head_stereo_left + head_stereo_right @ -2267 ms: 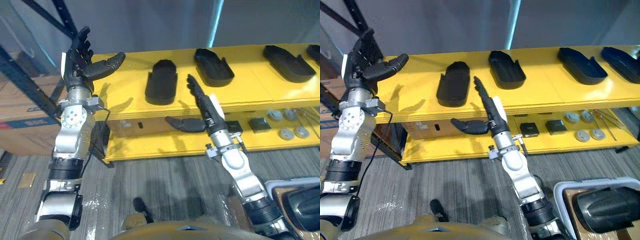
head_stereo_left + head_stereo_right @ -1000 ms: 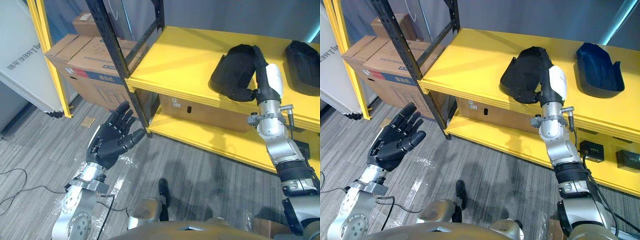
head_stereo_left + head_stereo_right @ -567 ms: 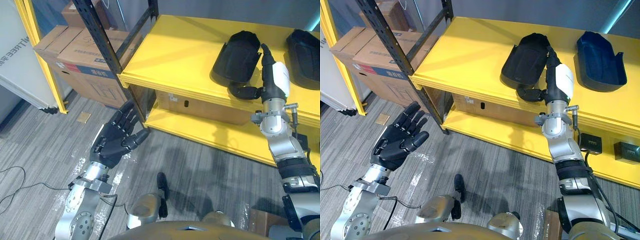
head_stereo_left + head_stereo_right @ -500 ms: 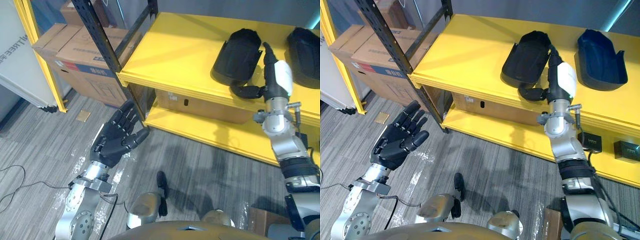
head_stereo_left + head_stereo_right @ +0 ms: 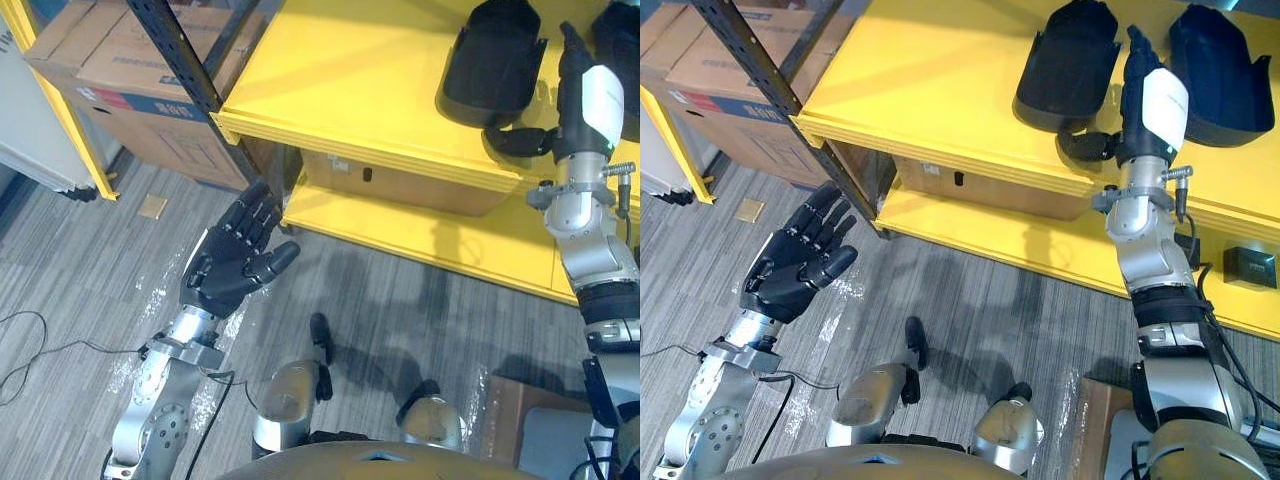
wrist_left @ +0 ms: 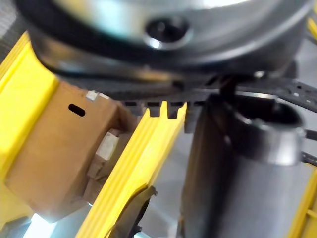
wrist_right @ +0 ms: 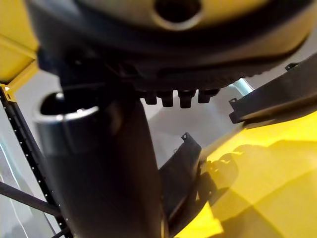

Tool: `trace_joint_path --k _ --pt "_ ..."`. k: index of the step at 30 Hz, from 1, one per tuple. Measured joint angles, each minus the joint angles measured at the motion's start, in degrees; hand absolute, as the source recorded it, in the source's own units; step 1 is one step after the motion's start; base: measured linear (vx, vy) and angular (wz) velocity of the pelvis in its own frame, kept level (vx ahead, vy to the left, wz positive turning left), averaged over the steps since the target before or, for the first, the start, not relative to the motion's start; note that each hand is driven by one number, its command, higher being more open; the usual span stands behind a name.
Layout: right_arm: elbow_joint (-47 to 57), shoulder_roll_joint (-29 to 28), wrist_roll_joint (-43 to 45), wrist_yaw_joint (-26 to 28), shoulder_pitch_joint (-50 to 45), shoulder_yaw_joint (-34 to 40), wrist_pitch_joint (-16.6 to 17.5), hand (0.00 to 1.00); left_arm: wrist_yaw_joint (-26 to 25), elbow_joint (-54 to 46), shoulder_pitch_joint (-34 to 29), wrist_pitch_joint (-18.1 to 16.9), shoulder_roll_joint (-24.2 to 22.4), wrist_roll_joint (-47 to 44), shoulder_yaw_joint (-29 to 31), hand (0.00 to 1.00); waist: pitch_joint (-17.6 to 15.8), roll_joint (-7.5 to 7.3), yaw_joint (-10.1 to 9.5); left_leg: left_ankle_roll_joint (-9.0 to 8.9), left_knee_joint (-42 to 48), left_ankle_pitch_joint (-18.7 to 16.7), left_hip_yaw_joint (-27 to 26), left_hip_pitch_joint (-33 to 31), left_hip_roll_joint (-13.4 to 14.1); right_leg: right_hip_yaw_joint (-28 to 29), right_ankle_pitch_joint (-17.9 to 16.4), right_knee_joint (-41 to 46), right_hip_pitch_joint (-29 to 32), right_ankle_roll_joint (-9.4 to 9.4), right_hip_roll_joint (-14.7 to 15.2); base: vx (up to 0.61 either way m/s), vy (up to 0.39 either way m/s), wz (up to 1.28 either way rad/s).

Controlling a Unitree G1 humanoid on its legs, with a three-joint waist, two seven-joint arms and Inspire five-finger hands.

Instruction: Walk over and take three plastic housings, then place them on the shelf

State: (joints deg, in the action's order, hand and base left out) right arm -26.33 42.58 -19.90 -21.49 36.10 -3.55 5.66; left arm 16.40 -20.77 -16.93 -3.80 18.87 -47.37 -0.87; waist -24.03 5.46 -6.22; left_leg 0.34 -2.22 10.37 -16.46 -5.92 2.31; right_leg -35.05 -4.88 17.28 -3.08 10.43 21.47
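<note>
Now the right hand, fingers straight, has released the housing on the shelf

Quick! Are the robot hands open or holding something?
Left robot hand: open, holding nothing.
Right robot hand: open, beside the black housing on the yellow shelf.

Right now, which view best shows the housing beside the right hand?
Right eye view: the housing lies almost whole on the yellow shelf. Left eye view matches; right wrist view catches a dark edge.
</note>
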Motion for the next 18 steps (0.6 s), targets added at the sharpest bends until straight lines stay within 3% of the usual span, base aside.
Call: trace_joint_path --k 18 --pt "-4.4 3.1 -0.1 -2.2 8.2 -5.9 0.2 1.00 -1.0 0.0 3.5 -1.3 1.9 -1.9 -0.4 1.00 -3.1 -0.02 -0.12 -0.41 2.0 -0.4 0.6 -2.8 1.3 -0.3 -0.8 1.5 2.1 -1.23 -0.7 0.00 -0.021 0.01"
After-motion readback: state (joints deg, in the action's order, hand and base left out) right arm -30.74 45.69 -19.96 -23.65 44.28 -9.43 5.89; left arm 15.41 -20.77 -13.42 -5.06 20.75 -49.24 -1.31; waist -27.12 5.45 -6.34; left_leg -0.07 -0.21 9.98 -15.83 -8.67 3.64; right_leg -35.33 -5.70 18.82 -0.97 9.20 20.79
